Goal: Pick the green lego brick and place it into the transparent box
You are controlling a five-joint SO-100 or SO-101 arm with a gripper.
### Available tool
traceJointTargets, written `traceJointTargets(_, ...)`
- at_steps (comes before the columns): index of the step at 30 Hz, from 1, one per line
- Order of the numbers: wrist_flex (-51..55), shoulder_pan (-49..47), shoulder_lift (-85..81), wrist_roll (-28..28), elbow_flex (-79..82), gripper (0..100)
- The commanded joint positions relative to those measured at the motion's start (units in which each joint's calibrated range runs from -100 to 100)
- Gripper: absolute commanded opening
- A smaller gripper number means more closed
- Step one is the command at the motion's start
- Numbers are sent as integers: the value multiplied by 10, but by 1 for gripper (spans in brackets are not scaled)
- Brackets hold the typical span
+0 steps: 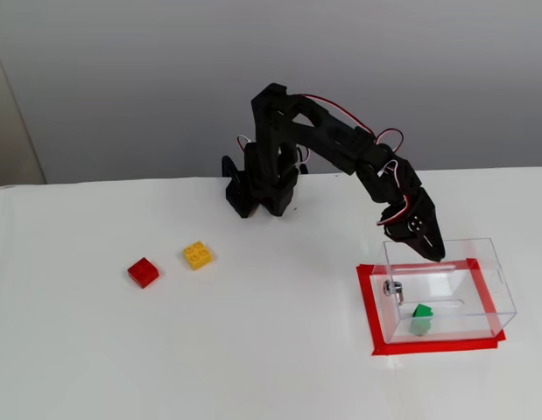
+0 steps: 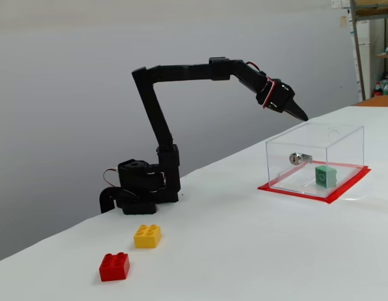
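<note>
White covering is being shown across the counter, backed by a plain grey wall. The pincer is being held clenched and empty above the rim of the transparent box, touching nothing. The green lego brick is being seen resting inside that box, on its floor.

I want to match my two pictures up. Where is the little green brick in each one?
A fixed view, from above: the green lego brick sits low on the right, inside the transparent box, tipped on an edge.
A fixed view, from the side: the green lego brick is at right of middle, inside the same box, near its right end.
Shared landmark: the red tape around the box.
</note>
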Motion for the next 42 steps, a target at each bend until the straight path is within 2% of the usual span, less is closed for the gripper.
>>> traceJointTargets(1,1,24,-51,2,9,2)
traceJointTargets(7,1,74,-127,3,85,2)
traceJointTargets(19,3,257,-375,3,255,2)
traceJointTargets(31,3,431,-483,-2,371,2)
traceJointTargets(42,2,539,-678,2,544,2)
